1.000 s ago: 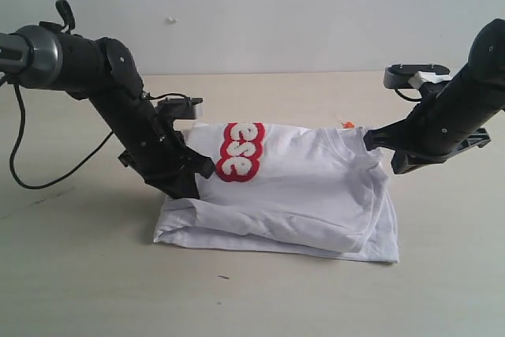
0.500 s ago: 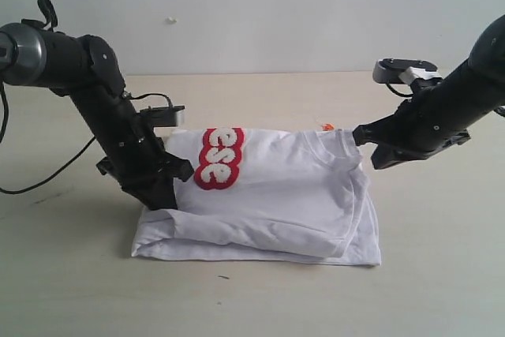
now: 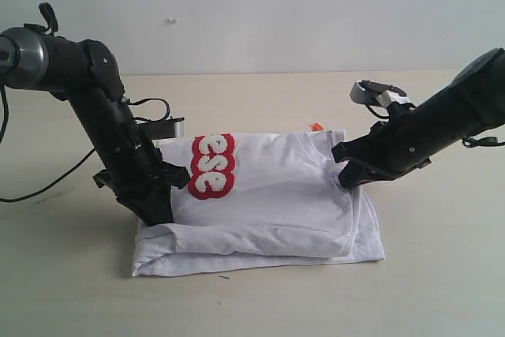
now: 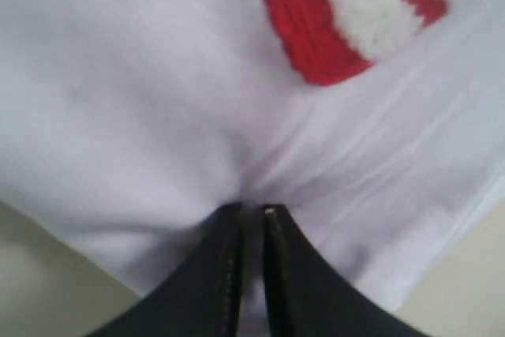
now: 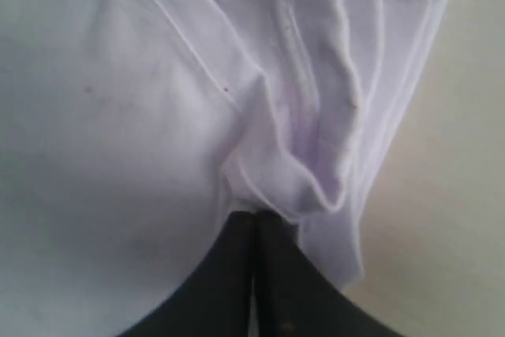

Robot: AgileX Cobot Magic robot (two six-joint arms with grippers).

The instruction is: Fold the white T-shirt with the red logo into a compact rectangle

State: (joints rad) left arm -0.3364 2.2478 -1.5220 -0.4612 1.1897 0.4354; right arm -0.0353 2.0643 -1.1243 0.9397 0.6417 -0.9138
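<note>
1. Pale wood-coloured table is lying nearest, bare in front of the garment.
2. The white T-shirt is resting mid-table, already doubled into a layered, roughly rectangular stack. Its near edge is showing several plies and a loose corner on the right.
3. The left fingers are pinching a fold of white cloth at the shirt's left side. They are almost closed, with only the fabric between them.
4. The right fingers are pressed fully together on a bunch of hems at the shirt's right side, near the collar.
5. The red logo is facing up on the top layer beside the left arm, partly folded out of sight. An orange neck tag is peeking out at the far edge.
6. Judging progress, the main folds look done. The top layer is still being held but already lying on the stack, so release, smoothing and perhaps one further fold seem to remain.
7. Compared with a second ago, the whole shirt is sitting further left. The right arm is now lower and further in, and the top layer is still lying on the stack.
</note>
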